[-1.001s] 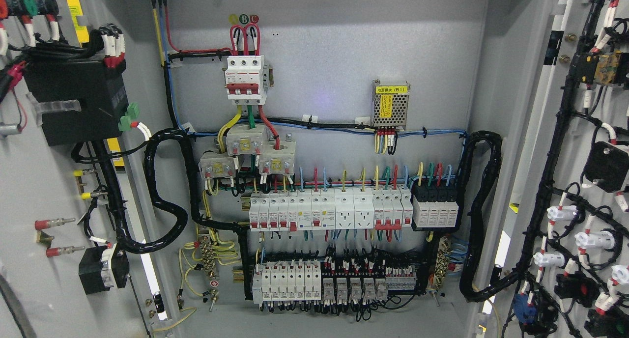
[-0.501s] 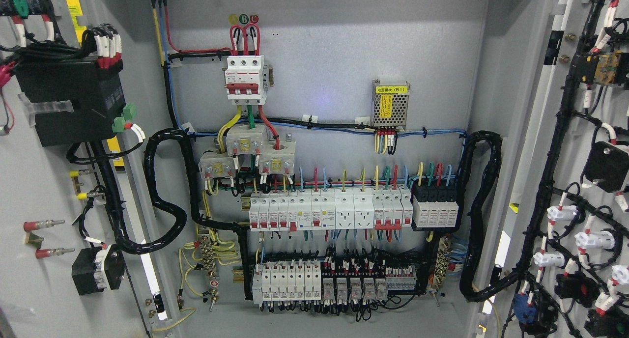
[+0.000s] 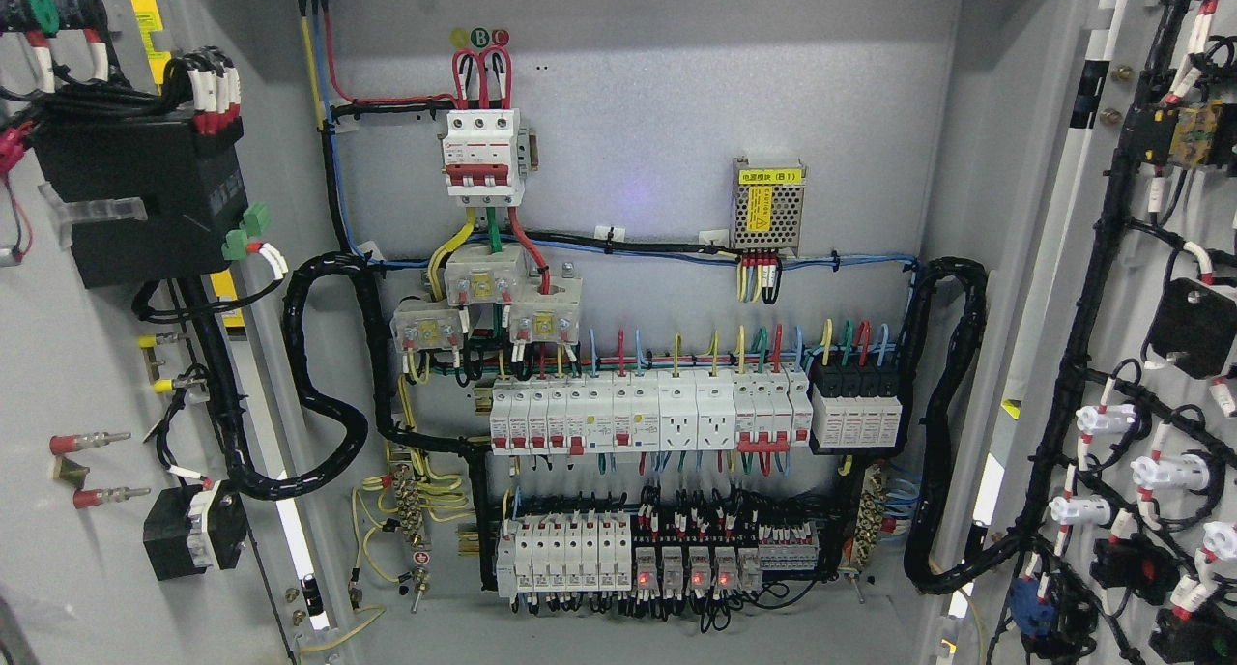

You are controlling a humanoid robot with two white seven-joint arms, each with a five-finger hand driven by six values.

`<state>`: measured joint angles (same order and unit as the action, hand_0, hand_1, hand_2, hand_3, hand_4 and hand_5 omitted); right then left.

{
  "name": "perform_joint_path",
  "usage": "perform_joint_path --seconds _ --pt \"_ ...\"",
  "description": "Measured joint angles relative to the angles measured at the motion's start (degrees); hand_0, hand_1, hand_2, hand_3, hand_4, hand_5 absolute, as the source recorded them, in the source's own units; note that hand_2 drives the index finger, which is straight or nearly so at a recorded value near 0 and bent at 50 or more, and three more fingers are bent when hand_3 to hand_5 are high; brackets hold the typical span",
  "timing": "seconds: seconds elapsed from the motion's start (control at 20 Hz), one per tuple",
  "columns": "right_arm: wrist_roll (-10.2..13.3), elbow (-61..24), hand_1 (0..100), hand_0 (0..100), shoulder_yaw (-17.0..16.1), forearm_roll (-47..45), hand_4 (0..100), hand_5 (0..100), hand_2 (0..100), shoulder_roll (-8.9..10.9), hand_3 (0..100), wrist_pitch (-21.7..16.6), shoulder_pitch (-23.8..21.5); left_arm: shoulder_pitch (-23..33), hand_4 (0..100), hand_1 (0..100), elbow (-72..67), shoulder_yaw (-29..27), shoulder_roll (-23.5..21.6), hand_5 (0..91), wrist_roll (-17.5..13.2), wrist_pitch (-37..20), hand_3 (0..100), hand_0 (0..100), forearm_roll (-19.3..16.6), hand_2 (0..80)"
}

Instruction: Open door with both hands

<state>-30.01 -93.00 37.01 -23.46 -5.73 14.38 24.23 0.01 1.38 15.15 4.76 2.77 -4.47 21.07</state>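
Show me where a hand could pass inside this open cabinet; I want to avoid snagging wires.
The bare back panel is free between the three-pole breaker and the small power supply, above the black cable run. A narrower bare strip lies beneath the bottom relay row. The breaker rows and both doors' wiring are crowded.

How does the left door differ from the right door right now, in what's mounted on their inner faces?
The left door carries a large black box up top; the right door has only small parts, among them white lamp holders. The left door's black cable loops to the cabinet at mid-height; the right door's cable joins lower down. Both doors stand open, and both are grey.
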Motion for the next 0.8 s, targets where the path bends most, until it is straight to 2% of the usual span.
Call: perform_joint_path --seconds 0.1,0.25,0.4,0.8 --pt "2.9 -1.4 14 21 -1.2 1.2 0 0 0 0.91 0 -1.0 -1.9 0.0 0 0 2.4 0.1 -0.1 0.0 0.0 0.0 1 0 -0.1 0.0" --pt "5.0 -4.0 14 21 -3.2 2.6 0 0 0 2.54 0 -1.9 -5.7 0.0 0 0 7.9 0.2 -0.3 0.0 -0.1 -0.2 1 0 -0.3 0.0" --pt "5.5 -6.7 14 21 -5.5 3.5 0 0 0 4.70 0 -4.6 -9.8 1.2 0 0 14.9 1.3 -0.5 0.0 -0.1 -0.2 1 0 -1.9 0.0" --pt "5.7 -12.1 15 21 -13.5 4.2 0 0 0 11.15 0 -15.9 -21.9 6.6 0 0 39.7 7.6 -3.5 0.0 0.1 -0.1 1 0 -6.0 0.0"
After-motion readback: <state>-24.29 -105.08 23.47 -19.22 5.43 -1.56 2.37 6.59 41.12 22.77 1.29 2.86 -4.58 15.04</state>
